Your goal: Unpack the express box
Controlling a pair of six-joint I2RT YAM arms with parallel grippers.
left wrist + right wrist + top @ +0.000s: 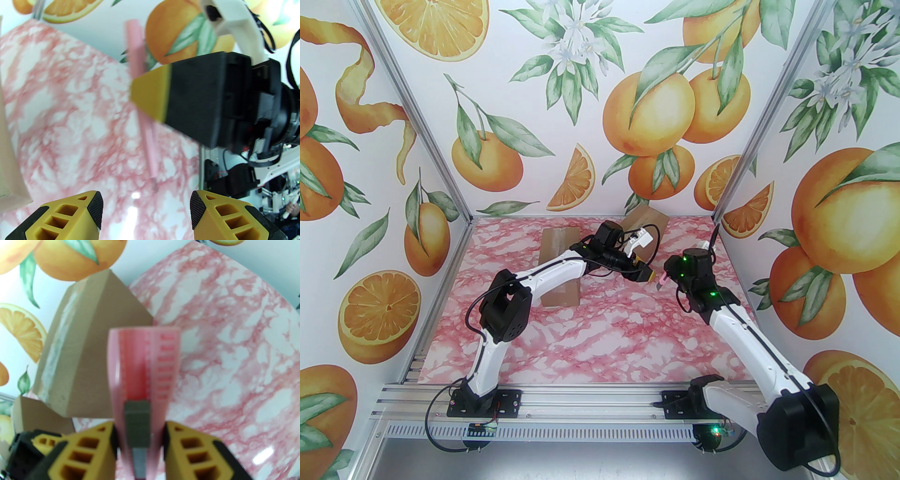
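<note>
so, no cutting has begun: the right hand is clenched on a pink utility knife. the left hand hangs released with nothing between its fingers, just beside the knife, over the middle of the table. one express box lies flat to the left under the left arm, and a second box leans at the far wall. next, i'd say, the blade must reach a taped seam while the free hand steadies the box. the right wrist view shows a tape strip on the box ahead of the knife, while the top view shows where both boxes sit.
</note>
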